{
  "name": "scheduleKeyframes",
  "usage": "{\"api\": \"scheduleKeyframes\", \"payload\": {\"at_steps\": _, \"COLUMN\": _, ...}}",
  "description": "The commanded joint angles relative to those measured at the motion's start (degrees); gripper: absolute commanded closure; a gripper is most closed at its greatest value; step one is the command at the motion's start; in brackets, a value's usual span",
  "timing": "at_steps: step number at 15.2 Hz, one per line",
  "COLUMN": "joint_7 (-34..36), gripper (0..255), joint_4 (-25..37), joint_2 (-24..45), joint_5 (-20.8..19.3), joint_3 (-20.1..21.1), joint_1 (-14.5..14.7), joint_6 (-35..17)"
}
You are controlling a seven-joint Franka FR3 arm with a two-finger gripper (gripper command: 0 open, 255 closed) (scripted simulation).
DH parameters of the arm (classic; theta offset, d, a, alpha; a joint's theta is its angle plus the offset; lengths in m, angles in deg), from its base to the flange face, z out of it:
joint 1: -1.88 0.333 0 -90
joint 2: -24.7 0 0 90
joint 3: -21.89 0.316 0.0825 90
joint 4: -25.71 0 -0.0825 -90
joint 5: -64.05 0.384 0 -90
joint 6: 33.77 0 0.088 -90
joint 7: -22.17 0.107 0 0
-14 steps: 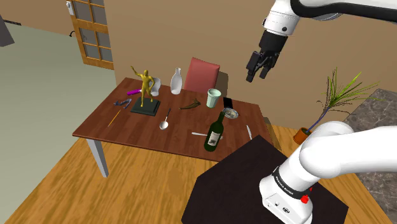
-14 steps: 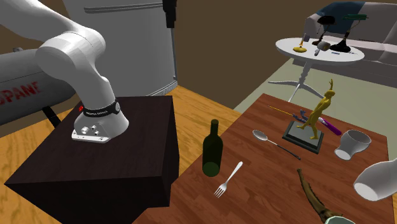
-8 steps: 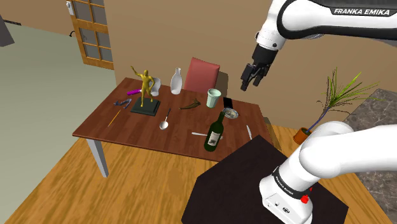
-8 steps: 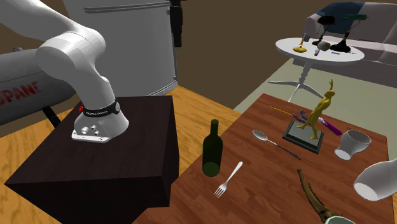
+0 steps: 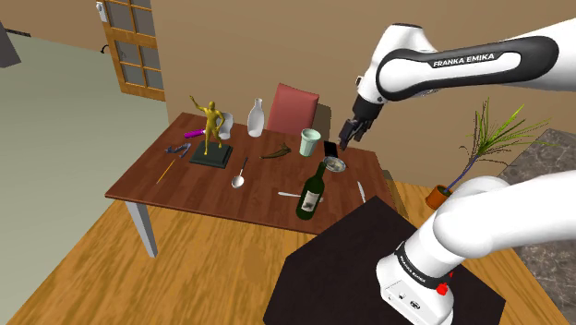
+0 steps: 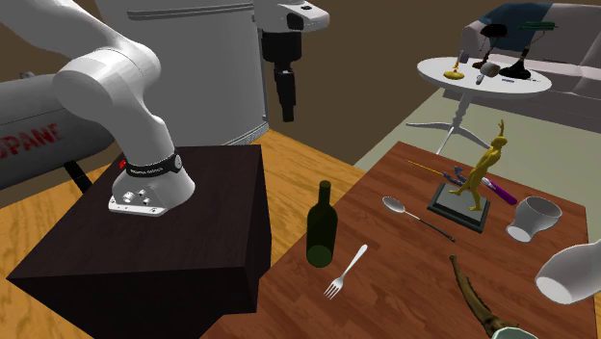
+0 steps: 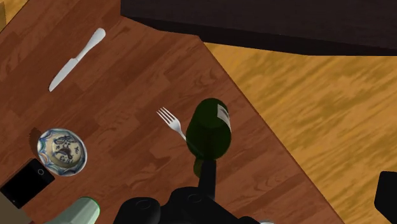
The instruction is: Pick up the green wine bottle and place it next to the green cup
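Tool (image 5: 349, 134) is hovering high over the tabletop (image 5: 198, 185), holding nothing; cannot tell if it is apart or together. Dark green bottle (image 5: 311, 191) is standing upright near the tabletop edge by the stand (image 5: 351, 268), with a fork (image 5: 289, 194) just beside it. Pale green cup (image 5: 310, 142) is sitting further in, with a dish (image 5: 335, 165) and phone (image 5: 330, 150) lying near it. Risks: an off-centre descent is likely tipping the tall bottle over the edge. The crowded spot by the cup is inviting a knock on the cup or dish.
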Motion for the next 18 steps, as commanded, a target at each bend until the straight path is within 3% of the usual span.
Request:
{"api": "scheduleKeyframes", "payload": {"at_steps": 1, "joint_7": -1.2, "gripper": 0, "joint_4": -1.8, "joint_2": 3.2, "joint_5": -0.5, "joint_3": -0.6, "joint_1": 0.1, "joint_6": -5.8}}
{"api": "scheduleKeyframes", "payload": {"at_steps": 8, "joint_7": -7.6, "gripper": 0, "joint_4": -3.2, "joint_2": 18.6, "joint_5": -1.4, "joint_3": -4.3, "joint_1": 0.0, "joint_6": -25.0}}
{"api": "scheduleKeyframes", "payload": {"at_steps": 13, "joint_7": -14.4, "gripper": 0, "joint_4": -0.8, "joint_2": 32.0, "joint_5": 2.1, "joint_3": -6.9, "joint_1": 1.2, "joint_6": -37.6}}
{"api": "scheduleKeyframes", "payload": {"at_steps": 18, "joint_7": -17.6, "gripper": 0, "joint_4": 0.1, "joint_2": 37.9, "joint_5": 5.8, "joint_3": -6.7, "joint_1": 1.5, "joint_6": -42.7}}
